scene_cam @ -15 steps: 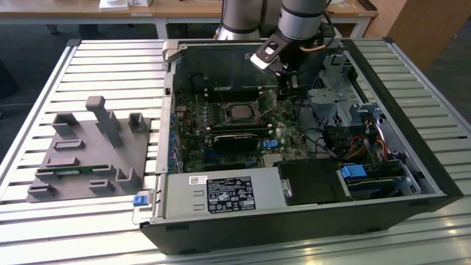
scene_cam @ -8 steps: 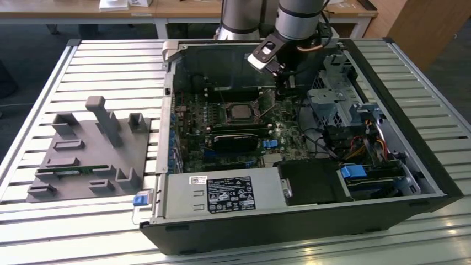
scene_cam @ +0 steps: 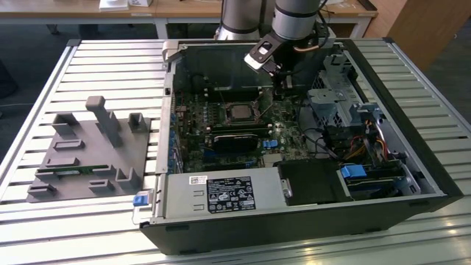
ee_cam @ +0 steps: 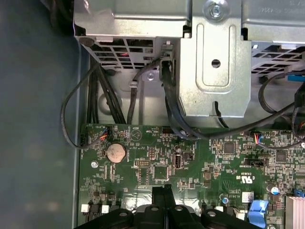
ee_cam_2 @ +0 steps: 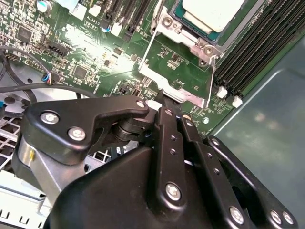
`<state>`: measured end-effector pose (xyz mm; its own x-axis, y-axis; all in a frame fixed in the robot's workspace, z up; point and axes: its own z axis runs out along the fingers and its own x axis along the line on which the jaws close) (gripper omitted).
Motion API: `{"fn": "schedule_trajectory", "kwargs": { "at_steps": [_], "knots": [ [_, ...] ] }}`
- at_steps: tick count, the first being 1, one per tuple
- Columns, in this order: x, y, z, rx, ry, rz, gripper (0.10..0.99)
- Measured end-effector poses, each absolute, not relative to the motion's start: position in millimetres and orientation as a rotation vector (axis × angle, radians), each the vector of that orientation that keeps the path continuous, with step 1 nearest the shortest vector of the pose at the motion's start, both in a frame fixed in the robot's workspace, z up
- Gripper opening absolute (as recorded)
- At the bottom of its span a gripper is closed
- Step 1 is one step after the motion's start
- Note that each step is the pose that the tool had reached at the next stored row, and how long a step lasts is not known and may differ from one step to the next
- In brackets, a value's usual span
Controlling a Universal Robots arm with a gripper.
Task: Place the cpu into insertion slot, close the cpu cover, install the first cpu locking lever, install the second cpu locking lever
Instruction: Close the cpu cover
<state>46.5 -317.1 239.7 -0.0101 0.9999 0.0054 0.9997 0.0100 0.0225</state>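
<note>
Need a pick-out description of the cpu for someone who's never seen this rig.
Look in the open black computer case on the slatted metal table, at the green motherboard. Near its middle lies the small flat square chip with a dull silver-grey top; the neighbouring black rectangular module is larger and dark.

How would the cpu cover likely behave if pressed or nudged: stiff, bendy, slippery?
The cpu cover looks like thin sheet metal, so probably light and slightly springy, not floppy. Its bare shiny surface may let the gripper slip. It stands open beside the cpu, so tipping seems possible.
</note>
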Motion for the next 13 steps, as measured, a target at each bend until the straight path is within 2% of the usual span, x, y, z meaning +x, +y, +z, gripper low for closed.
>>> {"fn": "schedule_trajectory", "kwargs": {
  "at_steps": [13],
  "knots": [
    [41.6, -317.1, 239.7, 2.202, 2.224, 0.031, 0.106]
  ]
}}
